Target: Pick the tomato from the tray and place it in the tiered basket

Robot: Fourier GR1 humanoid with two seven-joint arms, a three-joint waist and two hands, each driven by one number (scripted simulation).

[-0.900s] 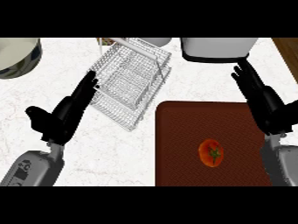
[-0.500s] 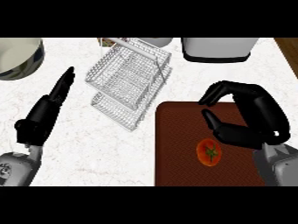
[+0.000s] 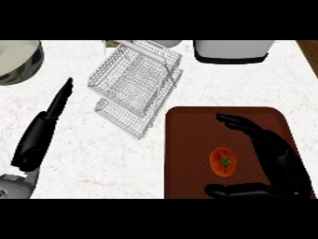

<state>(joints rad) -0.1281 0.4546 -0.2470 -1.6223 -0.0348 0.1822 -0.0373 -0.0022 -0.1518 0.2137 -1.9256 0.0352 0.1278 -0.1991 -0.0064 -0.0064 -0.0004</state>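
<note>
The tomato (image 3: 223, 161) is set on the tray (image 3: 189, 140), which lies at the right of the desk (image 3: 79, 140). The tiered basket (image 3: 137, 86) is placed just left of and behind the tray. A bowl (image 3: 6, 60) is found at the far left, a container (image 3: 231, 50) behind the tray.

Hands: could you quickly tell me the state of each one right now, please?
Left hand: open, holding nothing.
Right hand: open around the tomato, not gripping it.

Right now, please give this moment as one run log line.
stage: approach | tomato: on tray, not held | right hand: open around tomato | left hand: open, on counter | tiered basket: no tomato
</note>
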